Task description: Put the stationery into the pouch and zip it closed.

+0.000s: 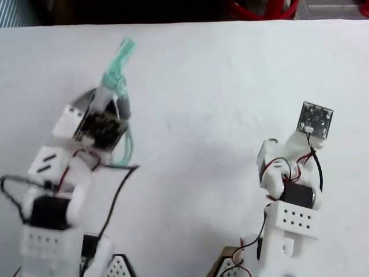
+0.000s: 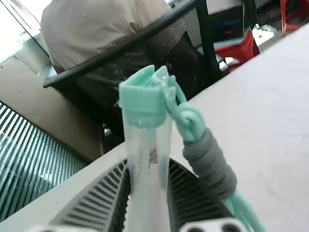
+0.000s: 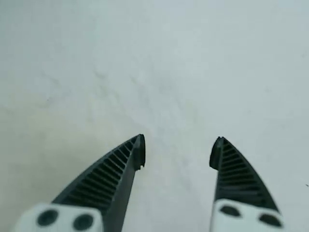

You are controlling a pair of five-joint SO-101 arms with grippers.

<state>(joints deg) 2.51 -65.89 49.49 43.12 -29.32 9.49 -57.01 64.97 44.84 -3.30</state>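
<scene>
Clamping the clear teal-trimmed pouch [image 2: 145, 140] by its body near the table's [image 1: 219, 86] left edge, the left gripper [image 2: 147, 166] held something seemingly light, soft and slick, its cord [image 2: 190, 121] dangling. The right gripper [image 3: 176, 154] gaped wide.

A white worktop [image 1: 202, 104] fills the scene, its surface bare and matte, with a dark strip running along its far edge. Past that edge near the far right corner sits a red frame [image 1: 262, 8]. In the left wrist view a black mesh chair [image 2: 190, 36] stands just off the worktop's edge, with a slatted teal panel [image 2: 29, 169] low beside it.
</scene>
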